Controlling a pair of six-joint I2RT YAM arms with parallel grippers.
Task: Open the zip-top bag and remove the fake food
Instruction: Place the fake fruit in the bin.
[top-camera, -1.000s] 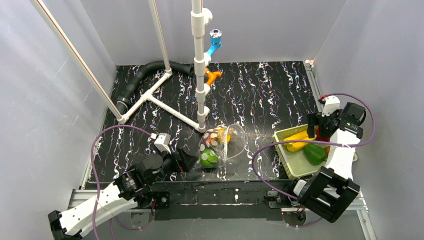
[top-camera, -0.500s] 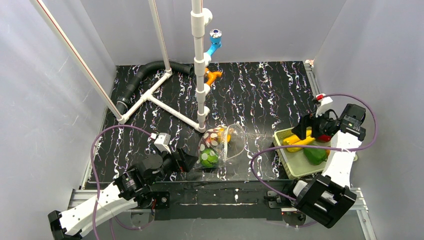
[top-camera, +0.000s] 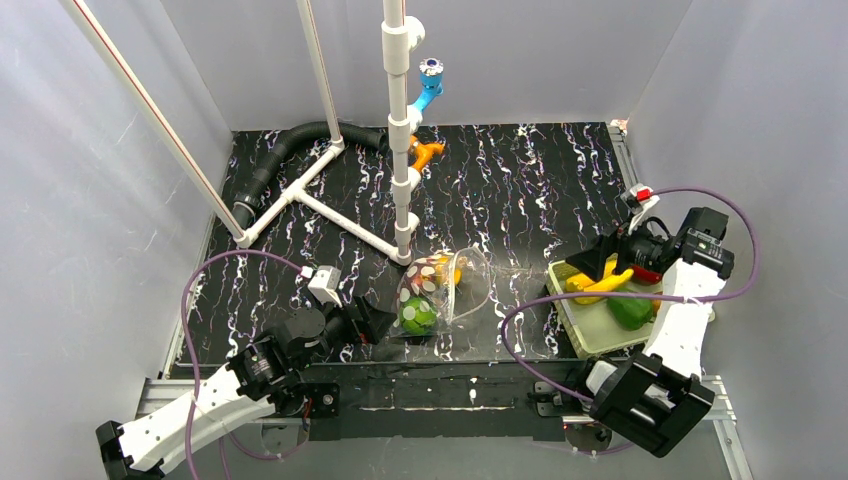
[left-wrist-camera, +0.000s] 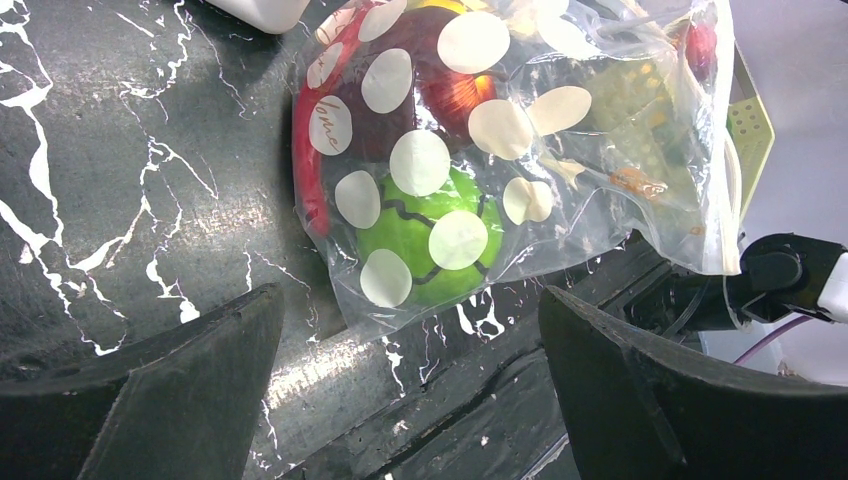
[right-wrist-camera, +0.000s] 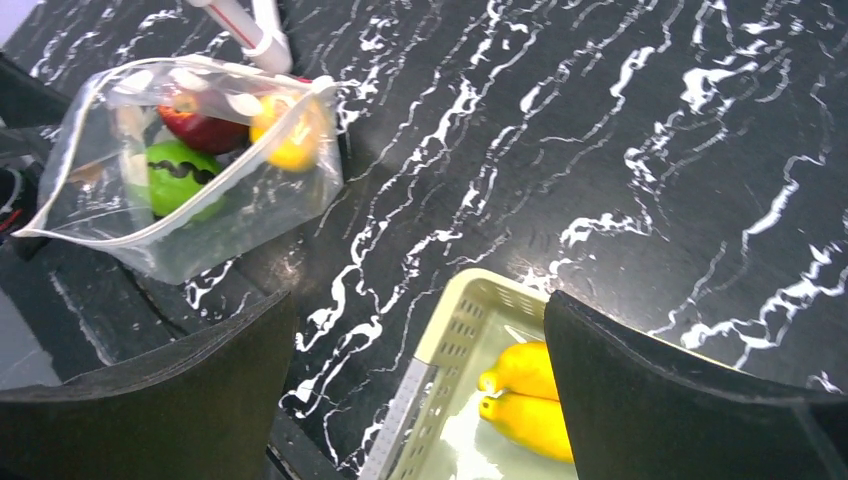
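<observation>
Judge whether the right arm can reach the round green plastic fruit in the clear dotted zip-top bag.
Likely yes: the bag with the green fruit gapes toward the right arm, jaws open, nothing between.

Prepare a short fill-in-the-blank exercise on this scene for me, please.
1. The striped round fruit inside the zip-top bag is ____ in colour.
2. The mesh basket with the yellow pieces lies on the ____ arm's side of the table.
3. Neither grasps anything: the left gripper and the right gripper are both ____.

Missing words: green; right; open.
</observation>
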